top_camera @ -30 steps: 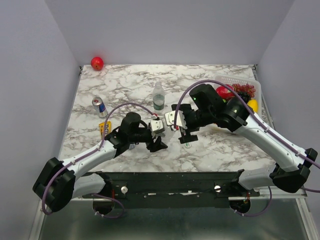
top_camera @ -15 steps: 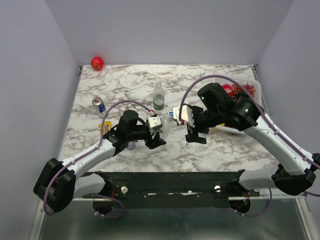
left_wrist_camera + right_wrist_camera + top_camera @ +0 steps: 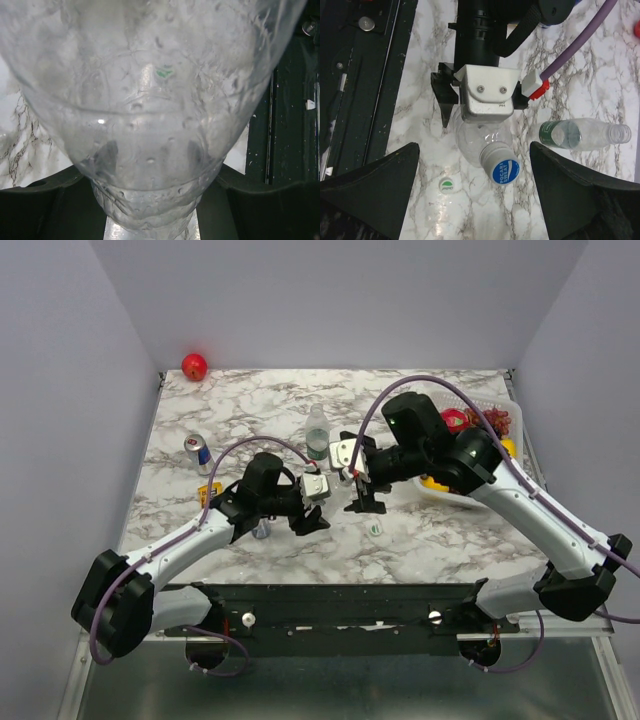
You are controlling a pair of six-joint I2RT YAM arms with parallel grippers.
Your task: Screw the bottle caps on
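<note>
the blue and white cap (image 3: 505, 171) sits on the neck of the plain bottle (image 3: 479, 137). the pictures do not show whether it is turned down tight. the bottle is clear and tilted, its capped end pointing toward the right arm, and it is held off the marble table (image 3: 250, 400) near the front middle.

the left gripper (image 3: 312, 518) is pinching this bottle. in the left wrist view the clear body fills the frame, and the dark fingers (image 3: 45, 200) press against it on both sides.

the right gripper (image 3: 362, 498) hangs just beside the capped end with its jaws spread wide. in its own wrist view the two fingers (image 3: 375, 190) stand far out to either side of the cap and touch nothing.

the green-marked cap (image 3: 448, 186) lies flat on the table, mark up, near the held bottle and on its near side. the green-label bottle (image 3: 317, 438) stands upright just behind the two grippers with its threaded neck bare.

further out, a drink can (image 3: 198, 452) stands on the left side of the table, with a yellow packet (image 3: 210, 494) just in front of it. a red ball (image 3: 194, 366) rests at the far left corner. a white basket (image 3: 470, 398) with coloured fruit sits at the right edge, partly behind the right arm.
</note>
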